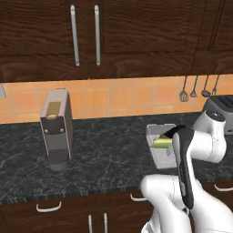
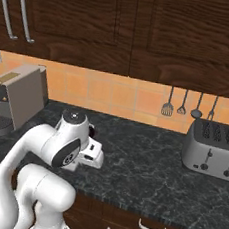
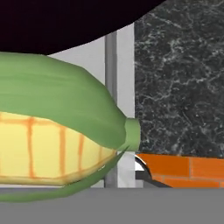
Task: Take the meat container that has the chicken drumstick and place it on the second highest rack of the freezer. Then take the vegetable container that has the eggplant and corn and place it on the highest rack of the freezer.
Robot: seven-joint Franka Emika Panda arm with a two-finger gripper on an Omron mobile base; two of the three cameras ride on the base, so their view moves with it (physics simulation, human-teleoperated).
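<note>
**Arm bent low over the vegetable container on the worktop**

Vegetable container (image 1: pixel 160 142), a pale open box, stands on the dark marble worktop (image 1: pixel 104 150) near its front edge, right of centre in the left base view. Corn (image 1: pixel 162 143) lies inside it with the dark eggplant (image 1: pixel 169 133) just behind; the arm's forearm covers the container's right part. The coffee machine (image 1: pixel 56 128) stands well apart toward the worktop's left end, and the toaster (image 1: pixel 220 107) shows at the right edge, partly behind the arm.

In the right base view the arm's elbow hides the container almost wholly; a white block (image 2: pixel 93 154) beside the elbow cannot be told apart as hand or box. This view gives the toaster (image 2: pixel 214 146) at the worktop's right end, cut off by the picture's right edge, with utensils (image 2: pixel 188 106) hanging on the tiled wall above.

The hand view sits very close over the corn (image 3: pixel 57 131), with the eggplant (image 3: pixel 65 22) dark above it, a container wall (image 3: pixel 124 57) behind, and worktop beyond. Whether the gripper's fingers stand apart or together cannot be told.
</note>
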